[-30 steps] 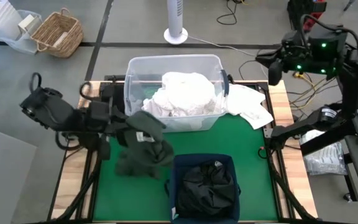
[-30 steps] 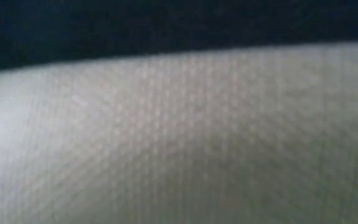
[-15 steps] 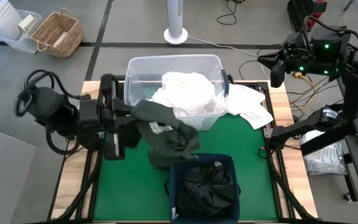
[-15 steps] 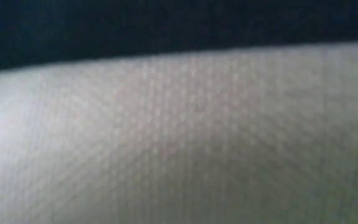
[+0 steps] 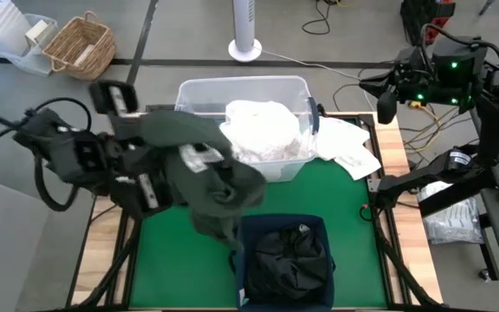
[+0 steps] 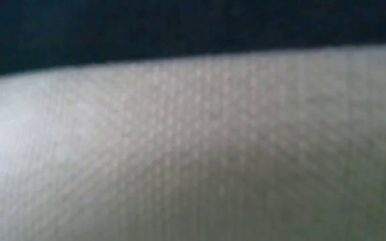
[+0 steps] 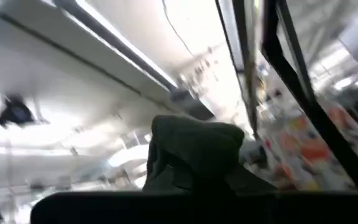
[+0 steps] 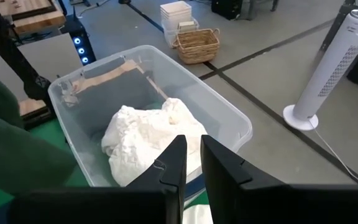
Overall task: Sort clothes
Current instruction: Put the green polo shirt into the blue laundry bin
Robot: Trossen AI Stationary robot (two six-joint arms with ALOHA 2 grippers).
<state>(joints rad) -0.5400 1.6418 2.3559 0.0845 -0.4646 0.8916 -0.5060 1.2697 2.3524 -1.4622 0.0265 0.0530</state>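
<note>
So the left gripper (image 5: pixel 167 169) is pressed tight on a dark green garment (image 5: pixel 210 178), holding it up over the left-middle of the table. The cloth hangs in a long drape that runs from the claw toward the right and near side. Its low tail dangles just at the far-left corner of the navy bin (image 5: pixel 248 227), where a black garment (image 5: pixel 288 256) already sits. That's the relation that matters, I think: the bin lies right and near of the claw, so the arm has to carry it that way. The white clothes (image 5: pixel 262 130) are piled in the clear tub (image 5: pixel 193 91) at the far side. The right gripper (image 8: pixel 190 163) hovers off to the far right, fingers nearly together with nothing between them. There's a pale tag (image 5: pixel 199 156) on the green one, but I can't read any writing.
</note>
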